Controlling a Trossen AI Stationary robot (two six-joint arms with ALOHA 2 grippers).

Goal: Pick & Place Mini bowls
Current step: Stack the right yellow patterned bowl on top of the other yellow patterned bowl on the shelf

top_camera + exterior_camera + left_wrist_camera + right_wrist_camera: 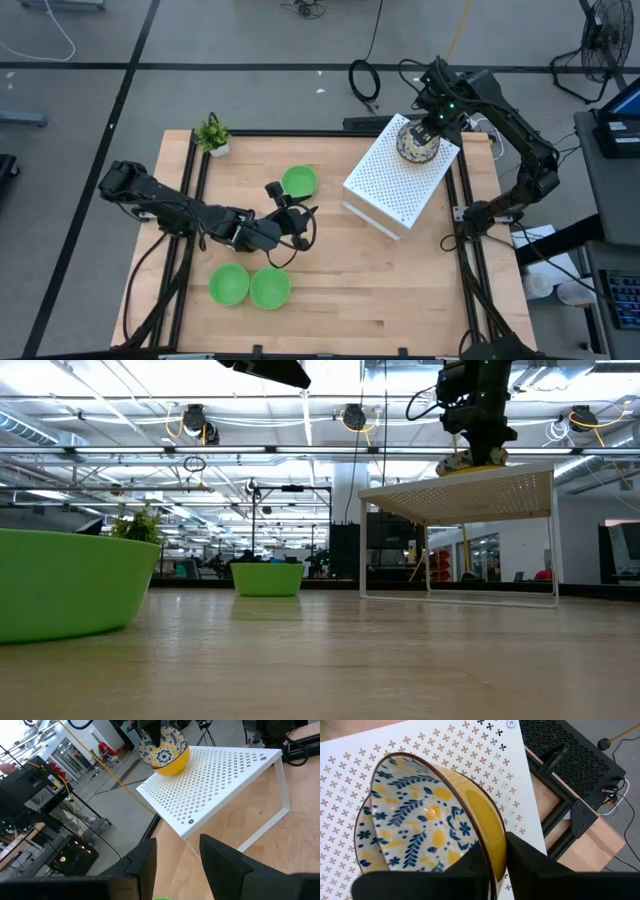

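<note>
Right gripper [494,862] positioned over far corner of white perforated shelf [395,185]. Rim of patterned bowl [427,817] pinched between its fingers, bowl tilted, nested over second patterned bowl [365,847] lying on shelf. Left gripper [290,215] held high over table [400,290], fingers parted, nothing between them; green bowl [299,181] seen just beyond, two green bowls [250,286] nearer front edge.

Wood table [380,270] w/ black rails. White perforated shelf [395,180] at far right side. Small potted plant [212,135] at far left corner. Fan [608,35] on floor beyond.
</note>
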